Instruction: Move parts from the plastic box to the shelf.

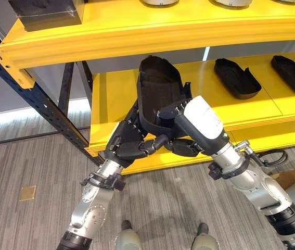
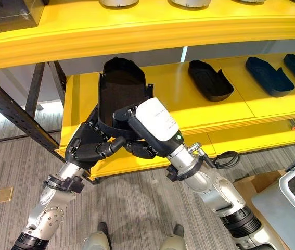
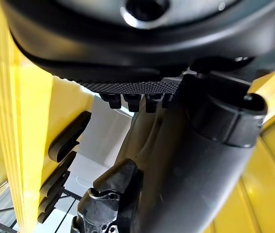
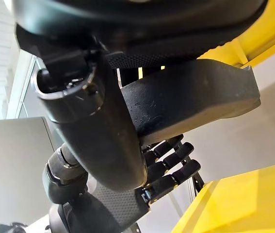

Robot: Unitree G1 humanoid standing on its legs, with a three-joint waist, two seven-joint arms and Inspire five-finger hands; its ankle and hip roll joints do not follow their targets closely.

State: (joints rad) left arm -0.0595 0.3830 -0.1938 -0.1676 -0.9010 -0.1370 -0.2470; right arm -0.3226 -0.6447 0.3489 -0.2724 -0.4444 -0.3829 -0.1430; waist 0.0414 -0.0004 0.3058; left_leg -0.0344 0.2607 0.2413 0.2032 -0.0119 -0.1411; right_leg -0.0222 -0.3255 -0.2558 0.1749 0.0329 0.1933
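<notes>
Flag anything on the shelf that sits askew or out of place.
Nothing stands out. The black part is tilted only because both hands, left hand and right hand, hold it over the yellow shelf. Three more parts lie flat farther right.

We see a yellow shelf [image 1: 111,99] with a lower deck and an upper deck [image 1: 152,31]. Three black parts [image 1: 236,78] [image 1: 293,74] lie flat on the lower deck, well beyond the right hand's fingers [image 1: 170,110]. A dark box [image 1: 47,13] sits on the upper deck, above and beyond the left hand's fingers [image 1: 131,125]. Pale round objects [image 2: 118,2] rest farther along that deck. Grey plank floor [image 1: 33,156] lies beneath.
</notes>
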